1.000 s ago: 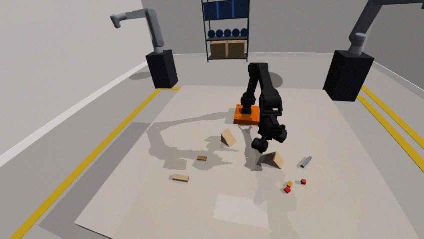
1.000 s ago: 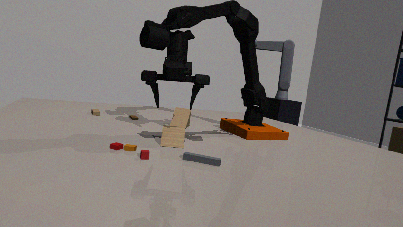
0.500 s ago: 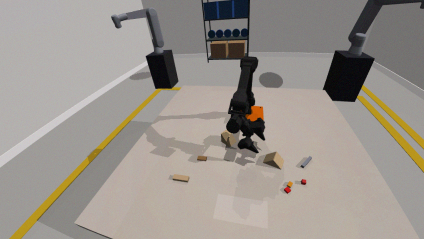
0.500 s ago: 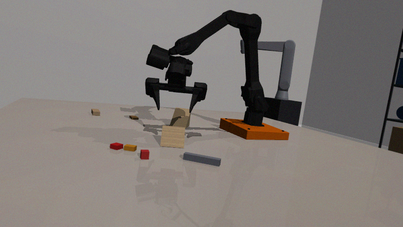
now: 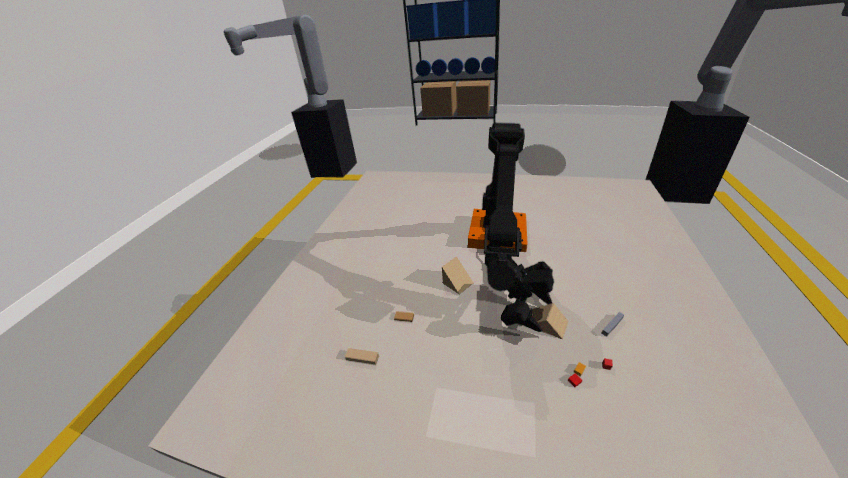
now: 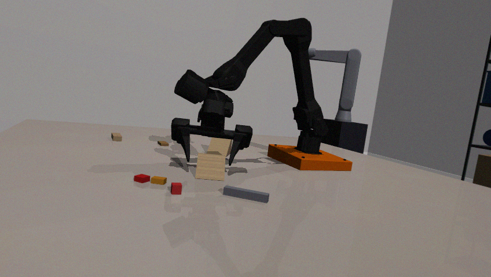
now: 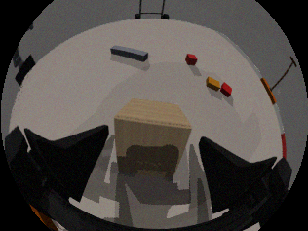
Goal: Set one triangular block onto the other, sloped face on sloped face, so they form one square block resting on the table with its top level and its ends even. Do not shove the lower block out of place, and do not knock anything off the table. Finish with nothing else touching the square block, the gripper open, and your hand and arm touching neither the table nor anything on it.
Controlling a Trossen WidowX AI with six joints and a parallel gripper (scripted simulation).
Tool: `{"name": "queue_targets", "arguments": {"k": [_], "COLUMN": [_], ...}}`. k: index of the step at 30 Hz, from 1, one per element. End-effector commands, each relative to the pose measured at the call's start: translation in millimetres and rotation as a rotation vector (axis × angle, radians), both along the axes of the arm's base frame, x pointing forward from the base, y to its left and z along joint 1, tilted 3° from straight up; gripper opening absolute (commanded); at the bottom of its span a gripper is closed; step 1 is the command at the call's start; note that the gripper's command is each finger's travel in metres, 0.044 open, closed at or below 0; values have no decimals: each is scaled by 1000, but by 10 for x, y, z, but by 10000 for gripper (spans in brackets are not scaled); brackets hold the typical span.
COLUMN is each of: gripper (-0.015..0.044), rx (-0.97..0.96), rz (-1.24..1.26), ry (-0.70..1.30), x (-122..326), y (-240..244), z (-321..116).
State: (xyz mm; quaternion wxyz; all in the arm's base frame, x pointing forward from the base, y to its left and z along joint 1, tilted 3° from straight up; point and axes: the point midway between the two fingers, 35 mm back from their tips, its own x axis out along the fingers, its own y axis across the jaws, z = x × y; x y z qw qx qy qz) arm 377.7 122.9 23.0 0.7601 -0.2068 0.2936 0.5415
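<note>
A tan triangular block (image 5: pixel 554 321) (image 6: pixel 210 169) (image 7: pixel 153 112) rests on the table, its sloped face toward the exterior camera and its upright face toward the wrist camera. My gripper (image 5: pixel 544 314) (image 6: pixel 209 163) (image 7: pixel 155 136) is wide open and low beside this block, on its upright-face side. In the wrist view its fingers stand left and right of the block with gaps; nothing is between them in a grip. The other triangular block (image 5: pixel 456 275) (image 6: pixel 220 145) rests apart, closer to the arm's base, with its sloped face showing. In the exterior view it is partly hidden behind the first block.
A grey bar (image 5: pixel 612 324) (image 6: pixel 245 194) (image 7: pixel 129 53), a red cube (image 5: pixel 607 363) (image 6: pixel 176 188) (image 7: pixel 191 59), an orange piece (image 5: pixel 580 368) (image 7: pixel 212 83) and another red piece (image 5: pixel 574 380) (image 7: pixel 226 90) lie beyond the nearer block. A brown piece (image 5: pixel 403 317) and a tan bar (image 5: pixel 361 356) lie left.
</note>
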Motion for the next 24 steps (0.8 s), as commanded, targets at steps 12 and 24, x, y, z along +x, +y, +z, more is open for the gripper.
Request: {"name": "queue_targets", "arguments": {"k": [12,24], "gripper": [440,249], "rx": [2,5], "rz": [-8,-4], "ry": [6,3], "x": [-9,-3], "y": [102,106], "z": [-126,-115]}}
